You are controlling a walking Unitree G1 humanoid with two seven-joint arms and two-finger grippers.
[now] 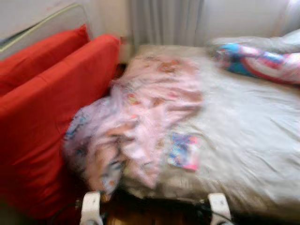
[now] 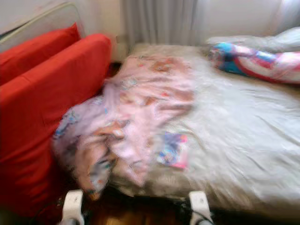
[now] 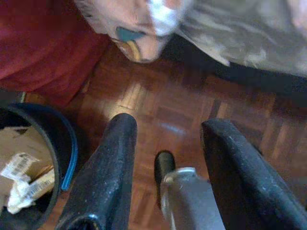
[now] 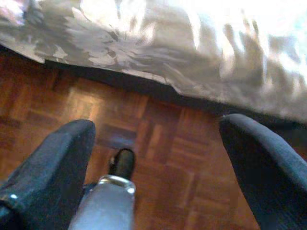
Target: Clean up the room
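A crumpled pink printed blanket [image 1: 140, 117] lies heaped across the left-centre of the frame on the bed [image 1: 253, 136], its long axis running from the far middle of the mattress down to the near left corner, where a fold spills over the edge beside the red cushions [image 1: 51, 108] at the left. A small bright packet or booklet [image 1: 183, 151] — too blurred to name with confidence — rests on the sheet just beside the blanket's lower right edge, and a multicoloured pillow [image 1: 262, 61] lies in the upper right.

Both arms hang low at the bottom of the frame, short of the mattress edge. The left gripper [image 3: 165, 158] has its jaws spread over bare parquet floor [image 3: 192, 110], with the overhanging blanket fold just ahead and a dark bucket [image 3: 64, 143] of paper scraps close at its side. The right gripper [image 4: 158, 143] also has its jaws spread and empty, facing the bed's draped sheet.

The blanket's hanging corner sits ahead of the left arm, so that arm looks the nearer one for a first grab. No brand, label or writing can be read; the head views are motion-blurred.
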